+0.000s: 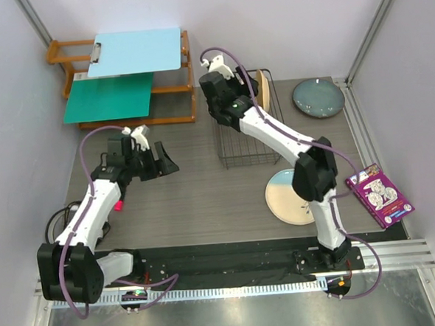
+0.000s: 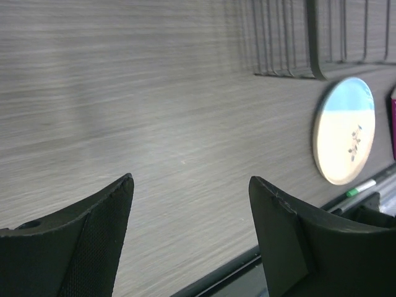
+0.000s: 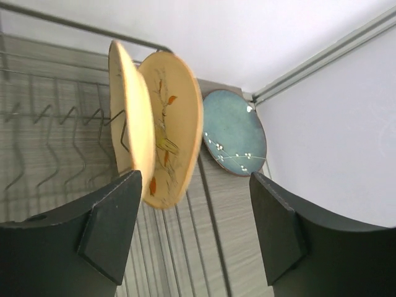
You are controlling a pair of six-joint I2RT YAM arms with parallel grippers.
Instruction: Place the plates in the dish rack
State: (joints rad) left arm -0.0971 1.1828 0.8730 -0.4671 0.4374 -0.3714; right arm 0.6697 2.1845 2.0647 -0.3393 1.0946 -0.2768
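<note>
walls: white panels (image 1: 283, 22) | corners: aluminium posts (image 1: 375, 20) | surface: grey wood-grain tabletop (image 1: 197, 197) | back-left: orange wooden rack (image 1: 188, 83), light-blue clipboard (image 1: 137, 51) on top, green board (image 1: 109, 98) just below | light: even

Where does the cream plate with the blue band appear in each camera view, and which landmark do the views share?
Top external: the cream plate lies flat, right of centre, nearer to the arm bases than the rack.
Left wrist: it is at the right edge, just below the rack.
Right wrist: not in it.
Shared landmark: the black wire dish rack, seen in all three views.
</note>
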